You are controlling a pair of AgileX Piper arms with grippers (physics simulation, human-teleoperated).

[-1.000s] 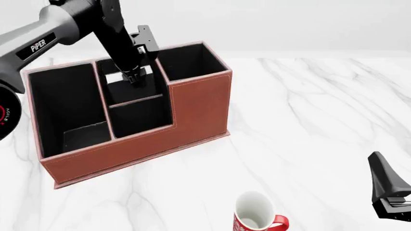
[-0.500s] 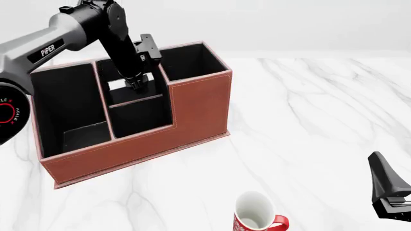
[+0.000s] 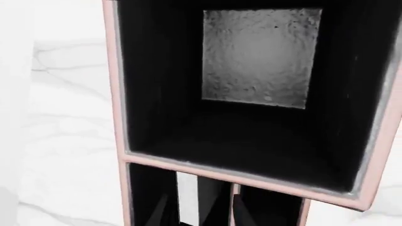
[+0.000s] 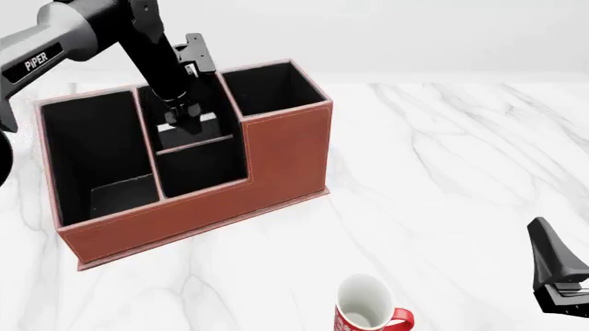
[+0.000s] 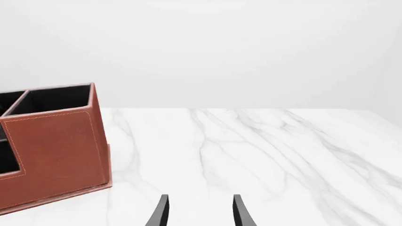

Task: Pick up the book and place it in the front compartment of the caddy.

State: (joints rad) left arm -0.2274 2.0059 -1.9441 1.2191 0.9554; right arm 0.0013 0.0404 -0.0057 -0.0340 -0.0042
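Note:
The caddy [image 4: 285,152] is a reddish-brown organiser with black cells; it also shows in the right wrist view [image 5: 56,155] and as a pink rim in the left wrist view [image 3: 251,176]. My left gripper [image 4: 192,125] reaches down into the rear compartment [image 4: 184,138], the tall-walled middle cell. The book's white page edge [image 4: 170,127] shows there on either side of the fingers. In the left wrist view the book [image 3: 186,197] stands between the spread fingers, so this gripper looks open. My right gripper [image 5: 197,212] hangs open and empty over the table's near right corner [image 4: 563,293].
A red-and-white mug [image 4: 368,314] stands upright near the front edge, right of the caddy. The large long cell [image 4: 92,152] lies to the left of the left gripper. White marble table [image 4: 442,172] stretches between the caddy and the right arm.
The left gripper has sunk deeper into the middle cell, and the book's white edge has gone down with it. The arm's upper part swung left. The right arm has not moved.

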